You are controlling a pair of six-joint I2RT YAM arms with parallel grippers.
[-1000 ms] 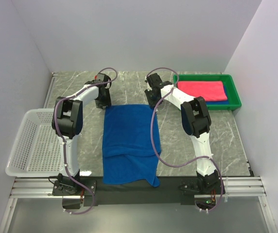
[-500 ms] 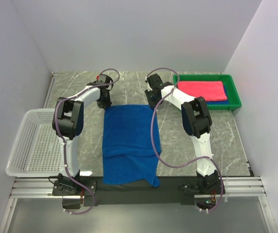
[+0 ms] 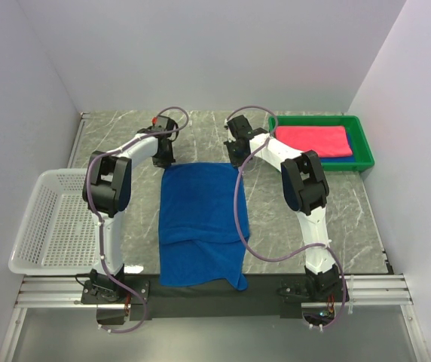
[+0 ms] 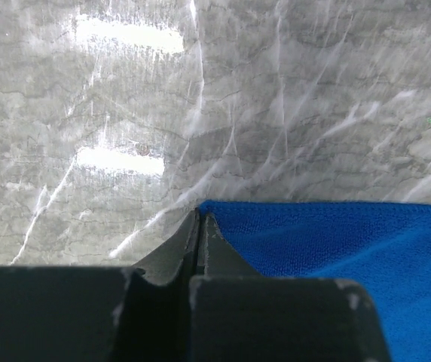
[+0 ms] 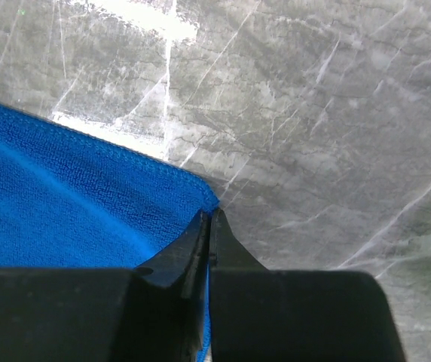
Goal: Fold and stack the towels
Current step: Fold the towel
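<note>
Grey marble table (image 3: 336, 211) | left gripper (image 4: 199, 215) closed, pinching far-left corner of blue towel (image 3: 200, 219) | right gripper (image 5: 209, 215) closed on far-right corner | towel flat between arms, long axis near-to-far | pink-red towel (image 3: 313, 139) in green tray (image 3: 362, 147), far right

The top view is bright and even, lit softly from above, so the arms (image 3: 106, 188) and the white basket (image 3: 50, 226) cast only faint, blurred shadows on the marble tabletop (image 3: 336, 204), and the frame stays sharp to its edges. In both wrist views the polished stone throws back hard white glare patches from overhead light, washing out the veining there, while the blue towel (image 4: 336, 249) keeps crisp pile texture and saturated colour. The dark fingers (image 4: 163, 260) at the bottom of each wrist view are underexposed and softly out of focus.
</note>
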